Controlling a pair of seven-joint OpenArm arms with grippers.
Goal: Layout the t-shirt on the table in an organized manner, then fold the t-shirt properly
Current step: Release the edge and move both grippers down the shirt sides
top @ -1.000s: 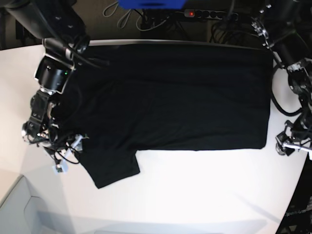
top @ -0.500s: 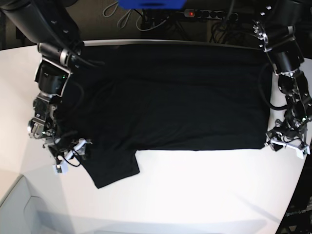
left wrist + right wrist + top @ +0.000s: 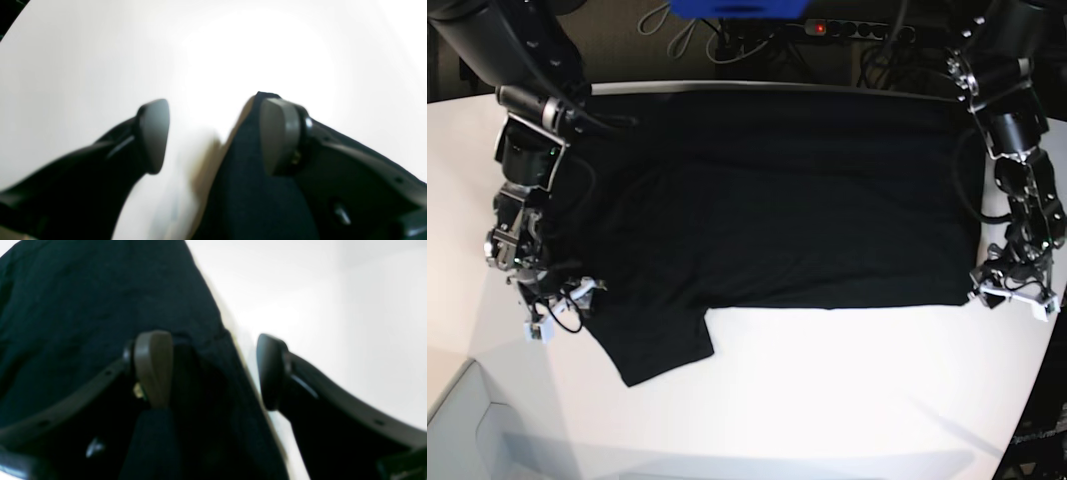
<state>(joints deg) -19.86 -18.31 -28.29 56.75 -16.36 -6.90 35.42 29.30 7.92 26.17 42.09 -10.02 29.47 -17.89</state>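
Presently the shirt (image 3: 777,200) lay spread across the upper half of the table (image 3: 847,400). Both grippers, right (image 3: 555,310) at lower left and left (image 3: 1015,292) at lower right, stood with jaws open astride its edge. Each should seat cloth fully before closing.

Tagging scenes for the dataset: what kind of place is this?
Probably a robotics lab bench rather than a home: a bare white table with two robot arms over a black t-shirt, and a power strip with loose cables behind it.
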